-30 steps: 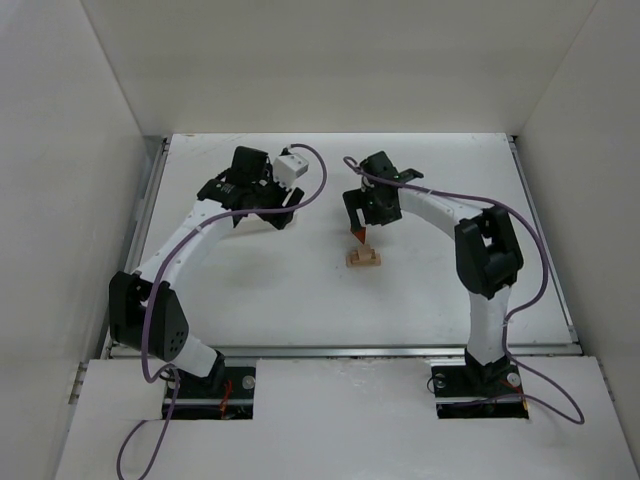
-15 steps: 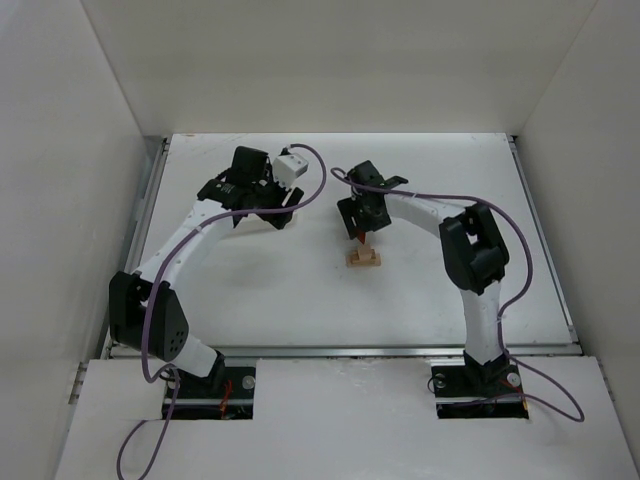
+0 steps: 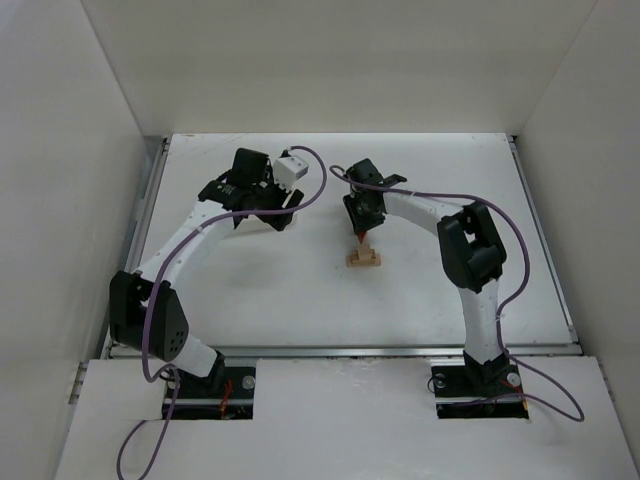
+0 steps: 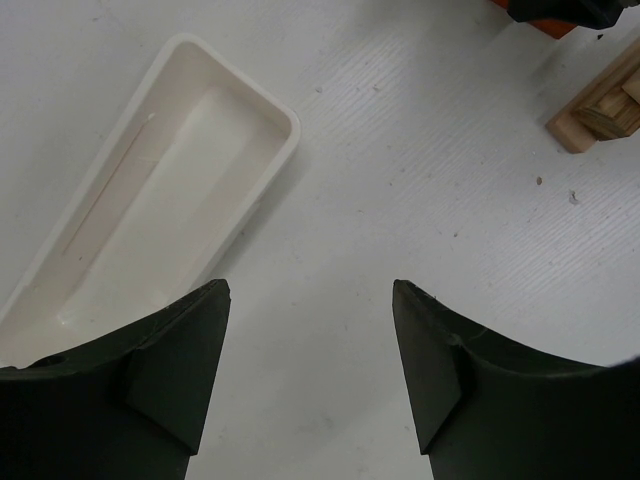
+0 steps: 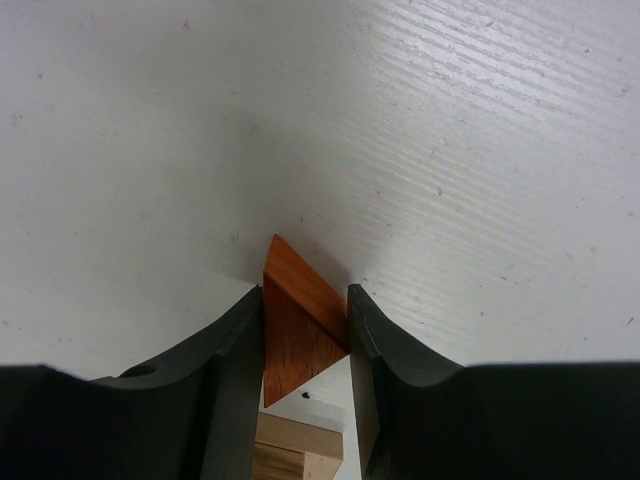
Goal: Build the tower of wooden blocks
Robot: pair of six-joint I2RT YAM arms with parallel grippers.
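Note:
A small stack of tan wood blocks (image 3: 363, 259) sits mid-table; the left wrist view shows it at the upper right (image 4: 600, 105), the right wrist view low between my fingers (image 5: 295, 450). My right gripper (image 3: 359, 232) is shut on the orange-red triangular wedge (image 5: 300, 320), both fingers pressed to its sides just behind the stack. The wedge (image 3: 359, 238) rests on the table close to the stack's far side. My left gripper (image 4: 310, 300) stands open over bare table with nothing between its fingers, left of the stack (image 3: 262, 220).
A long white tray (image 4: 292, 128) lies beside the left gripper, with nothing in the part that shows. White walls enclose the table on the left, right and back. The right arm's purple cable (image 3: 440, 197) loops over the table's right side.
The right jaws have come together onto the orange-red wedge, and the right wrist shifted slightly left. The left arm has not moved.

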